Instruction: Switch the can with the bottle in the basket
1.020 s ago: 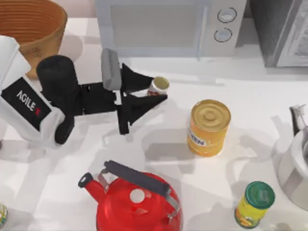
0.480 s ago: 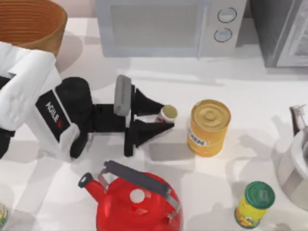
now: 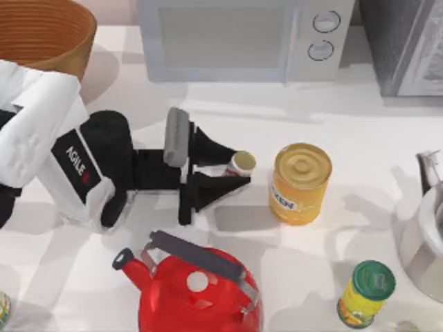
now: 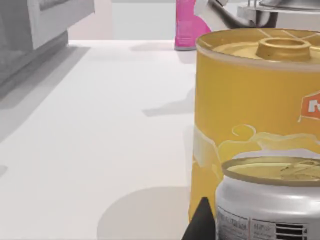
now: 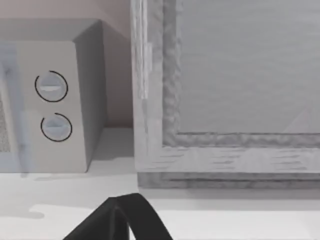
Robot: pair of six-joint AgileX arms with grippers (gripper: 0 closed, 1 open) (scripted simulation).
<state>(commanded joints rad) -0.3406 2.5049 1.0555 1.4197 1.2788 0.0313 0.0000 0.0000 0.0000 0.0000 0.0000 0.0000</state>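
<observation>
Left gripper (image 3: 237,173) reaching in low from the top view's left, black fingers on either side of the can (image 3: 241,164) and apparently pinching its label, presumably after carrying it away from the basket (image 3: 48,34) at the far left corner. Can standing upright on the table (image 3: 228,111), long axis vertical, pale gold top facing up, just beside the large yellow can (image 3: 300,182) but apart from it in the top view. Side approach probably chosen to slip between that yellow can and the red kettle (image 3: 194,287) nearby. In the left wrist view, silver-sided can (image 4: 270,200) up close with the yellow can (image 4: 255,100) right behind. Pink bottle visible behind, standing on the table. Right arm parked; dark part of its gripper (image 5: 117,220) facing the microwave (image 5: 55,100), fingers impossible to judge.
</observation>
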